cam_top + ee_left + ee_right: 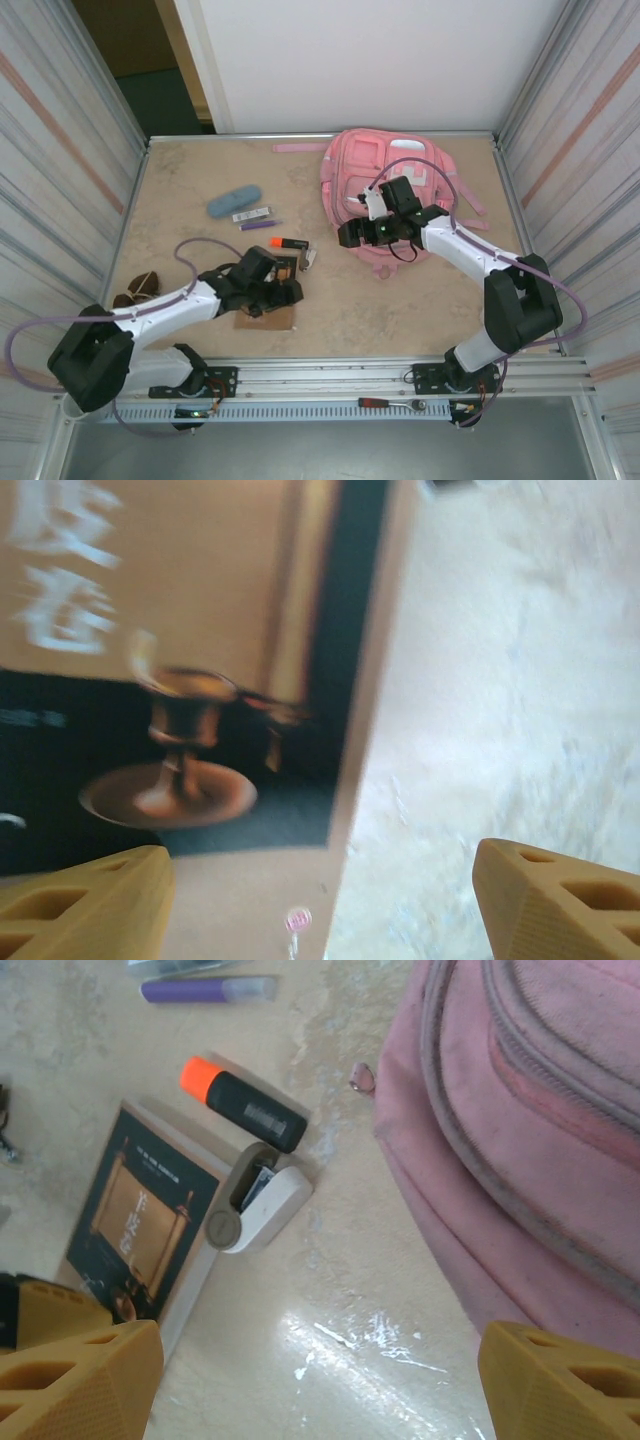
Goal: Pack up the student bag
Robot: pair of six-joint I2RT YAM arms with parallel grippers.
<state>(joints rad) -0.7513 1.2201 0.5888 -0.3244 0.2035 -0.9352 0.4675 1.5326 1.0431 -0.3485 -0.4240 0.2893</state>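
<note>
**Worktop [400,310], contents and status**

- Student bag [385,190]: pink, lying flat toward the far right corner, its top at the far edge. No pocket can be seen standing open.
- Book [200,630]: dark cover with tan border, flat on the worktop left of centre, towards the near edge.
- Highlighter [245,1110], orange cap, and a white hinged gadget [255,1210]: both just beside the book's far corner, the gadget touching it.
- Purple marker [205,990], white pen [251,215], blue case [234,201]: grouped farther back, left of the bag.
- Left gripper [320,900]: jaws spread wide, nothing held, low over the book's right edge.
- Right gripper [320,1380]: jaws spread wide, nothing held, above bare worktop just off the bag's near-left side.

Step in hand, as judged: picking up the book, with packing barely begun. The next move calls for one finger to get under the flat cover's edge. The bag also likely needs an opening made before anything goes in.
</note>
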